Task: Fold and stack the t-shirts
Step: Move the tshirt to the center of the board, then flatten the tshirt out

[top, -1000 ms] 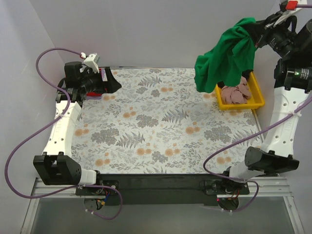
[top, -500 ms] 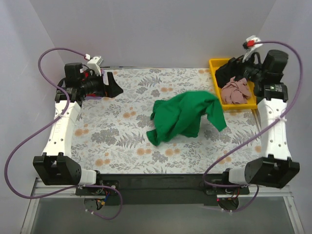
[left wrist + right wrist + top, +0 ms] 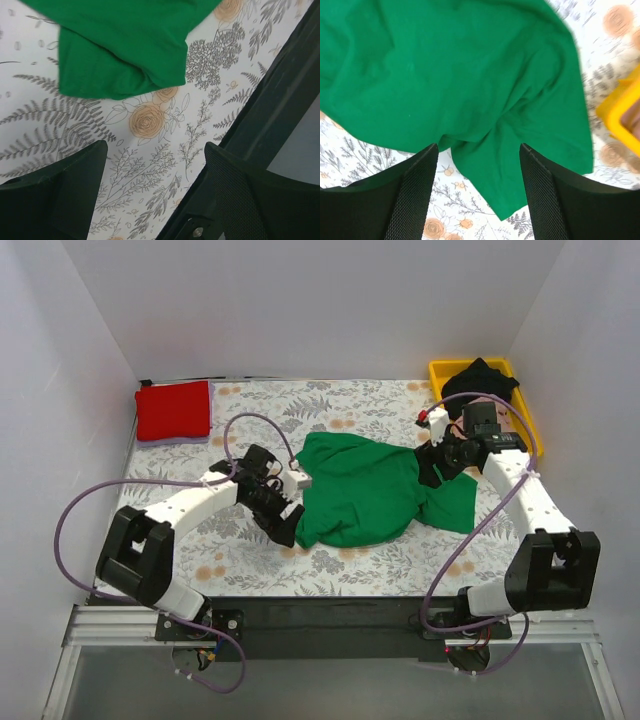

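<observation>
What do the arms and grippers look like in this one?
The left arm and right arm have white shells and black joints, with a purple cable looping along each. The left gripper and right gripper have broad black fingers with mesh-textured faces.

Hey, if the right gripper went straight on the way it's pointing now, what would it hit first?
Most likely the green t-shirt. In the right wrist view the open right gripper points down at its rumpled edge, with the floral cloth beneath. How far above it hangs is unclear.
</observation>
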Controlling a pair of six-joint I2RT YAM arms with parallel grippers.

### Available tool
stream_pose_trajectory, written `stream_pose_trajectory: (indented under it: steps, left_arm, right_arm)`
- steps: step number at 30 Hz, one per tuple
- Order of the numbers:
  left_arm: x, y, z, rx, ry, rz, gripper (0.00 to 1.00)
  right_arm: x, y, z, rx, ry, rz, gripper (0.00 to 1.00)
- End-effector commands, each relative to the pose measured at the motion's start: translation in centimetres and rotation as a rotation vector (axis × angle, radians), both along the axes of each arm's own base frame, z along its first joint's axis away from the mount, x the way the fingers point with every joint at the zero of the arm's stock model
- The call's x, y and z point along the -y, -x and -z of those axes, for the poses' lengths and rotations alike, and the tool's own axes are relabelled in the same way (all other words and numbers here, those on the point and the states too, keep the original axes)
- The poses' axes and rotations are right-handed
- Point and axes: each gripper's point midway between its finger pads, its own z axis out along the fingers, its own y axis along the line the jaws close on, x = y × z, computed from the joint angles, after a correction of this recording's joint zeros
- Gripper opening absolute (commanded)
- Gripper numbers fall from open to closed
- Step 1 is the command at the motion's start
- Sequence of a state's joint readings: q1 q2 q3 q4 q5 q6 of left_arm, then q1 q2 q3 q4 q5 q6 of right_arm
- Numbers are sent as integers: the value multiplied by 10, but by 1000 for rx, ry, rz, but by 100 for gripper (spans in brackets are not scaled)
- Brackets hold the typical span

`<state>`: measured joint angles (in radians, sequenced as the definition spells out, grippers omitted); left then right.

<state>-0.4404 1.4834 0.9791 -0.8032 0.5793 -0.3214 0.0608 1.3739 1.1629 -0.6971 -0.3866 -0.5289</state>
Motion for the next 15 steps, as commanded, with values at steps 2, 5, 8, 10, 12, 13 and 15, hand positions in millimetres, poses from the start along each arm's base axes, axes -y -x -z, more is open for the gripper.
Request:
stream_pose_trajectory:
  steps: [2, 5, 8, 10, 12, 13, 15]
  left_arm:
    - [14, -14, 26, 135, -102, 66, 77]
    - [19, -27, 47, 180, -173, 28, 78]
    - [18, -39, 67, 202, -244, 12, 75]
    - [16, -46, 70, 213, -272, 2, 63]
    - [17, -51, 70, 225, -278, -4, 43]
    - [15, -52, 69, 230, -283, -8, 34]
    - [11, -54, 65, 237, -287, -19, 4]
  right_arm:
    - [19, 4, 44, -113, 148, 14, 68]
    - [27, -2, 62, -163, 198, 37, 63]
    - [34, -4, 80, -208, 242, 43, 57]
    - [41, -4, 91, -234, 282, 54, 54]
    - [49, -3, 106, -268, 329, 59, 48]
    - [52, -4, 113, -278, 343, 63, 46]
    - [57, -4, 121, -288, 374, 70, 42]
